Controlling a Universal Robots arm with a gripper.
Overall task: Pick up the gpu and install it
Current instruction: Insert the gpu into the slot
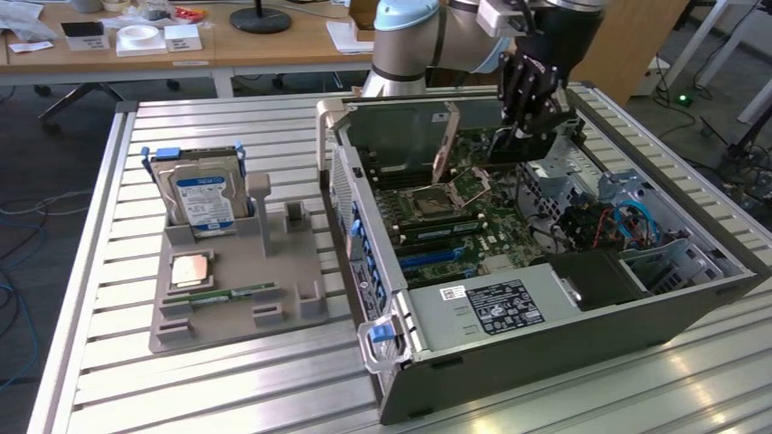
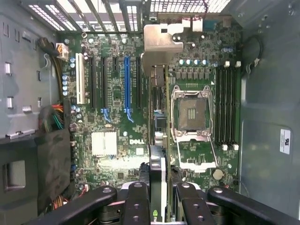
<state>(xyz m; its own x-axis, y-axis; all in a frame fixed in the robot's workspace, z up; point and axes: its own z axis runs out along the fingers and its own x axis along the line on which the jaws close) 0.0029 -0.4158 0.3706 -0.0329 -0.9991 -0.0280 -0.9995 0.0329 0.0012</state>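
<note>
My gripper (image 1: 531, 136) hangs inside the open computer case (image 1: 362, 190), over the far part of the motherboard (image 1: 447, 221). It is shut on the gpu (image 1: 516, 150), a dark flat card held edge-down. In the wrist view the gpu (image 2: 158, 161) appears edge-on between my fingers (image 2: 136, 201), and its silver bracket (image 2: 161, 44) reaches toward the case's slotted rear wall. The card hovers above the motherboard (image 2: 112, 140), between the blue expansion slot (image 2: 126, 84) and the processor socket (image 2: 191, 114). I cannot tell whether its edge touches a slot.
A grey parts holder (image 1: 284, 312) on the slatted metal table (image 1: 133, 380), at the exterior view's left, carries a silver hard drive (image 1: 202, 201), a green memory stick (image 1: 230, 296) and a small chip (image 1: 190, 269). The power supply (image 1: 507, 303) fills the case's near corner. Cables (image 1: 627, 221) lie inside the case at the right.
</note>
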